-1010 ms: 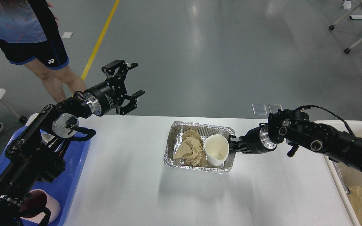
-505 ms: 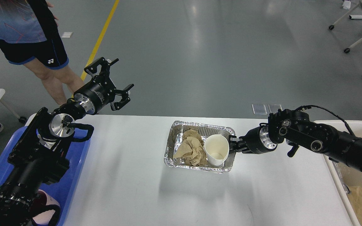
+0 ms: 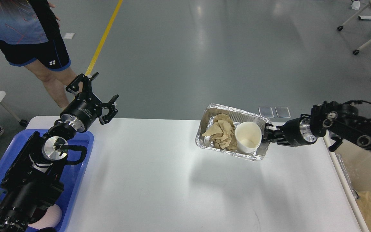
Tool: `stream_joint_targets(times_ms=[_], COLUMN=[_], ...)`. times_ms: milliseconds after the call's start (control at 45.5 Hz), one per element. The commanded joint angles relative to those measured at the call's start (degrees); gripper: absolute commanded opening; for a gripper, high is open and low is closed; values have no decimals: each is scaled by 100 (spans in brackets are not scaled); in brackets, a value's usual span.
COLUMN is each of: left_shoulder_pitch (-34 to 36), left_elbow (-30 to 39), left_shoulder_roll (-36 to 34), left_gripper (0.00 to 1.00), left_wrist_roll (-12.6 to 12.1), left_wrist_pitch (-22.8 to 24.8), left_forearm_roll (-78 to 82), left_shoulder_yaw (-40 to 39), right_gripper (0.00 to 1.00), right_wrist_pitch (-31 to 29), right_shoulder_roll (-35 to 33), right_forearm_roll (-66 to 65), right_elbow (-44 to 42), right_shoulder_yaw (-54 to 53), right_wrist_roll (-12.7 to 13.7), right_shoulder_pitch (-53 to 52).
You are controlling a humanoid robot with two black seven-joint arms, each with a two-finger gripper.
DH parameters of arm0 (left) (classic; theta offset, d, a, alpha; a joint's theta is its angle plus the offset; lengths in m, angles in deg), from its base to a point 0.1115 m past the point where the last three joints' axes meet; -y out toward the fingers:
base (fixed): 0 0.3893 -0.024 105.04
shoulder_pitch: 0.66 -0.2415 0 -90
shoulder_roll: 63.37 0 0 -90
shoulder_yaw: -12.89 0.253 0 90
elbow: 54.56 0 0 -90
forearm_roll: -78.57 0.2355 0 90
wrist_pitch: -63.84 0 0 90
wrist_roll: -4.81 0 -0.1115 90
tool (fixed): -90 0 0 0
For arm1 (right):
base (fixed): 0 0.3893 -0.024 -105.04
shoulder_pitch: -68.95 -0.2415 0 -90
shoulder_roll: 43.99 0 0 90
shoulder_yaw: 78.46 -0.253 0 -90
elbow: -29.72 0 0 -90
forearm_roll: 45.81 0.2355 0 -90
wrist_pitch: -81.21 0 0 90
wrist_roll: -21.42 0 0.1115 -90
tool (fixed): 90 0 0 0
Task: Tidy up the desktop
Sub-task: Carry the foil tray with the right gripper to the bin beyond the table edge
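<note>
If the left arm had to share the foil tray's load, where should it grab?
Pinch the foil tray on its left short rim, coming from the left: the right pincer holds the right end, and the paper cup and crumpled paper fill the inside.

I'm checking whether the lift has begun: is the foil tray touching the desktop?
Apart. In the head view the foil tray, held at its right end by the right gripper, hangs tilted, its shadow lying separate on the desktop.

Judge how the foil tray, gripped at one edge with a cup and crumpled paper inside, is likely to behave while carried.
The foil tray looks thin, so it may flex near the right gripper. The upright paper cup could tip. The crumpled paper probably weighs little.
</note>
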Motion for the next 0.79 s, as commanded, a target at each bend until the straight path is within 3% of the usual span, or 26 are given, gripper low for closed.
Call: stream_joint_targets(times_ms=[0, 285, 549, 768], left_shoulder_pitch=[-8, -174, -219, -315], left_elbow=[-7, -7, -7, -7], left_shoulder_roll=[17, 17, 34, 25], left_gripper=[93, 93, 93, 93], left_wrist_roll=[4, 4, 4, -5], left_wrist_pitch=[8, 8, 0, -53], left_forearm_roll=[0, -9, 0, -1], left_shoulder_yaw=[24, 50, 76, 85], right_gripper=[0, 0, 0, 0], right_wrist_pitch=[-53, 43, 87, 87], right_shoulder_roll=[-745, -2011, -2073, -2055], right_forearm_roll=[209, 464, 499, 1052], right_elbow=[80, -156, -1439, -2248], right_shoulder_yaw=[-300, -1450, -2831, -2963], right_wrist_roll=[-3, -12, -12, -3], right_shoulder_pitch=[207, 1674, 2571, 2888])
